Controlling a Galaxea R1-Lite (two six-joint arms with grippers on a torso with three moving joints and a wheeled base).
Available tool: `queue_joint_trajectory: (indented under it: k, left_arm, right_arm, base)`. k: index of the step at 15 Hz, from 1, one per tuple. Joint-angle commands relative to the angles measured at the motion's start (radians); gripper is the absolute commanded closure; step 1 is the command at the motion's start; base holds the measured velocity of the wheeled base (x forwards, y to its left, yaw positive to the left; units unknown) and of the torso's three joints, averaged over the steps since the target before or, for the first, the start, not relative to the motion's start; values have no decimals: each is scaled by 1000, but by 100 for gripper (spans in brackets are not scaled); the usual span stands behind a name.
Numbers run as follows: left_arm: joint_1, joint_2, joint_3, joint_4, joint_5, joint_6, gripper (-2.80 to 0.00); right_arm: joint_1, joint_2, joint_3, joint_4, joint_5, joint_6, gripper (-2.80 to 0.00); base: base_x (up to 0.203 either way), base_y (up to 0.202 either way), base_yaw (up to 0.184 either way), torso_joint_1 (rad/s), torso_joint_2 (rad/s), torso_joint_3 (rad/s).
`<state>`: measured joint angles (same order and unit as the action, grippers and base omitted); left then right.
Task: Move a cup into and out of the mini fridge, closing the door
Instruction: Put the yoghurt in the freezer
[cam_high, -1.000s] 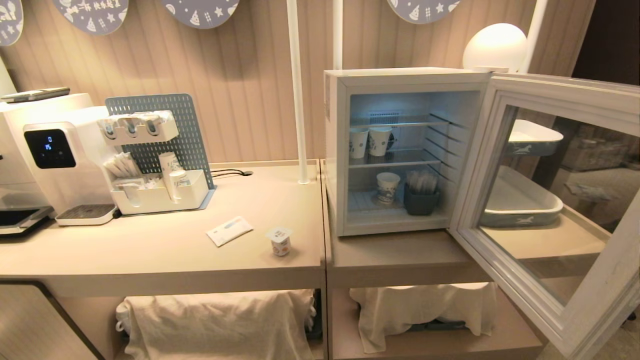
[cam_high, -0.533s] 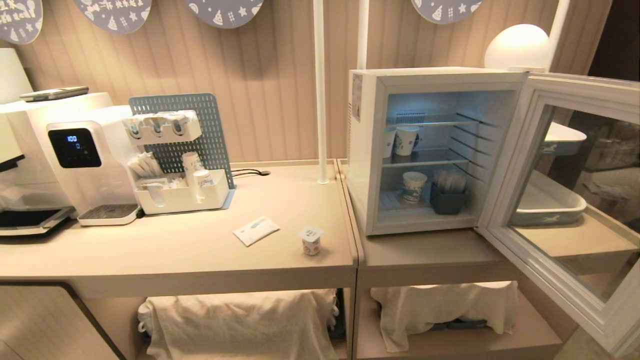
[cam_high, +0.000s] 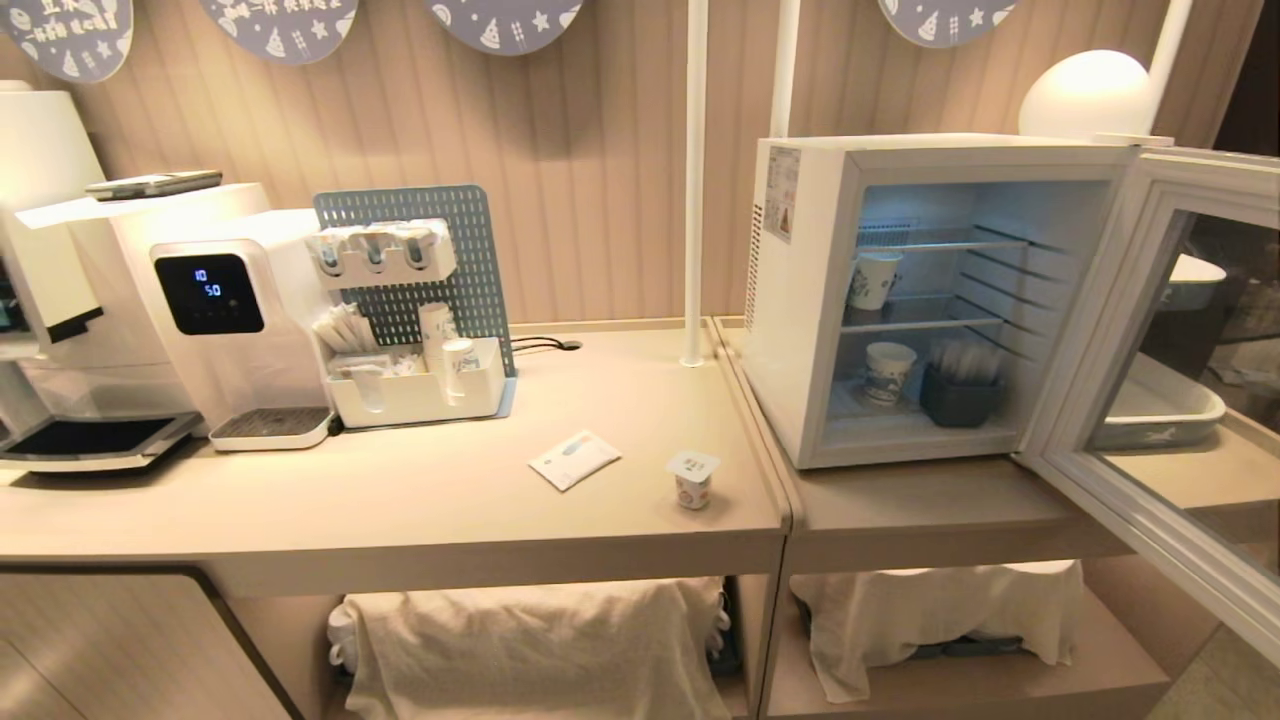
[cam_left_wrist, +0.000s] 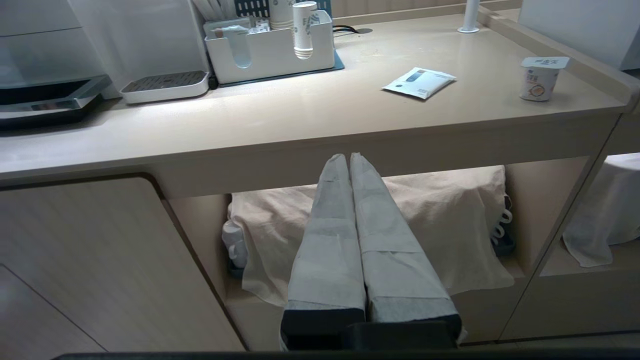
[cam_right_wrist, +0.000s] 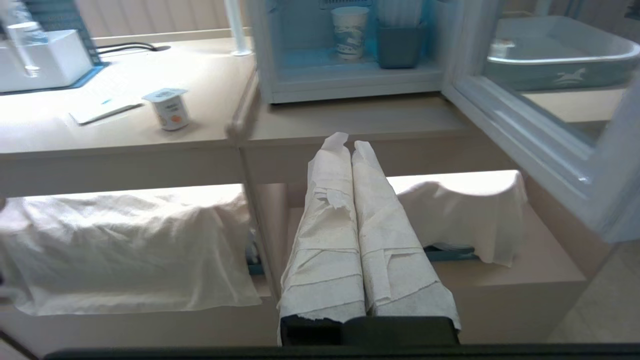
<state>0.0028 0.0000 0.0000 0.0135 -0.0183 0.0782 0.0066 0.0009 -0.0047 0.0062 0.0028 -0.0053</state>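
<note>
The cup (cam_high: 693, 478) stands upright on the counter (cam_high: 400, 500), beside a flat packet (cam_high: 574, 459) and left of the mini fridge (cam_high: 800, 300). The door (cam_high: 1180, 400) hangs wide open. The left gripper (cam_left_wrist: 349, 157) and right gripper (cam_right_wrist: 345, 142) sit below counter level, jaws closed and empty.

Left gripper (cam_left_wrist: 349, 157), two long tapering fingers wrapped in grey-white tape, black base block, right gripper (cam_right_wrist: 346, 141), same shape, wrapped in wrinkled, torn-edged white tape, black base
</note>
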Motion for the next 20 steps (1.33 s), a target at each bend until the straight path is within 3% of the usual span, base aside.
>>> queue_joint_trajectory:
  k: [1,13,20]
  left_arm:
    - [0,2,1,0,0,1,0]
    - [0,2,1,1,1,-2,0]
    - [0,2,2,0,1,-5,0]
  right_arm:
    - [1,1,0,0,0,-1,0]
    - [0,2,-1,1,0,-1,0]
    - [1,60,-80,74,16,-17,0]
  base:
    - [0,195,3,-2,2,2]
    - [0,180,0,3,4,3]
    - [0,0,0,0,0,0]
